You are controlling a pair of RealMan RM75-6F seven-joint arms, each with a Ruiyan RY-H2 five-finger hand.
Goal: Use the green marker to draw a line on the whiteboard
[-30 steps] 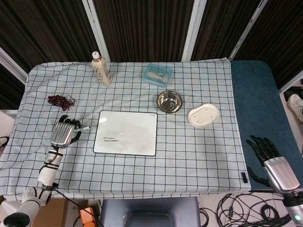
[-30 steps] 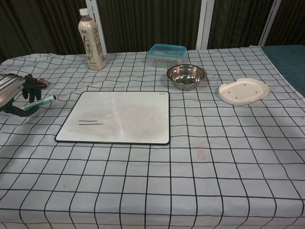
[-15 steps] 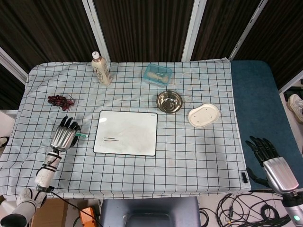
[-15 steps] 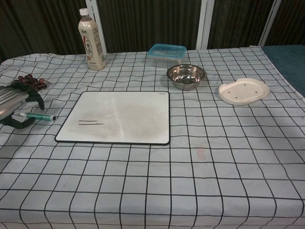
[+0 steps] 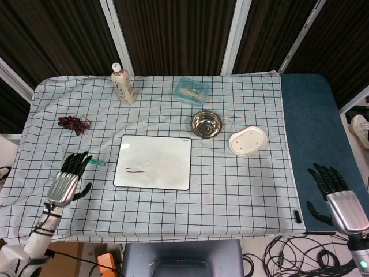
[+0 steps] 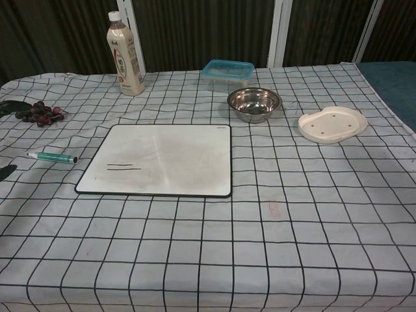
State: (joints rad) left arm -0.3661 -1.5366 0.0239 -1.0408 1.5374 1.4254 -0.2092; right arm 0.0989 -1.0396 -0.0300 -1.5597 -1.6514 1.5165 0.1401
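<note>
The green marker [image 5: 98,164] [image 6: 53,156] lies flat on the checked cloth, just left of the whiteboard [image 5: 154,162] [image 6: 159,160]. Two short dark lines mark the board's lower left part. My left hand [image 5: 67,180] hovers near the table's front left, fingers spread, holding nothing, a short way below-left of the marker. In the chest view only dark fingers and the thumb tip of it show at the left edge. My right hand [image 5: 336,198] is off the table at the far right over the blue surface, fingers apart and empty.
A beige bottle [image 5: 123,84] stands at the back left, with a bunch of dark grapes [image 5: 72,123] further left. A blue-lidded container [image 5: 192,90], a steel bowl [image 5: 206,124] and a cream plate [image 5: 248,141] lie behind and right of the board.
My left hand has let go of the green marker, which now lies on the cloth, and has drawn back toward the front edge with fingers spread. The right hand shifted slightly.
</note>
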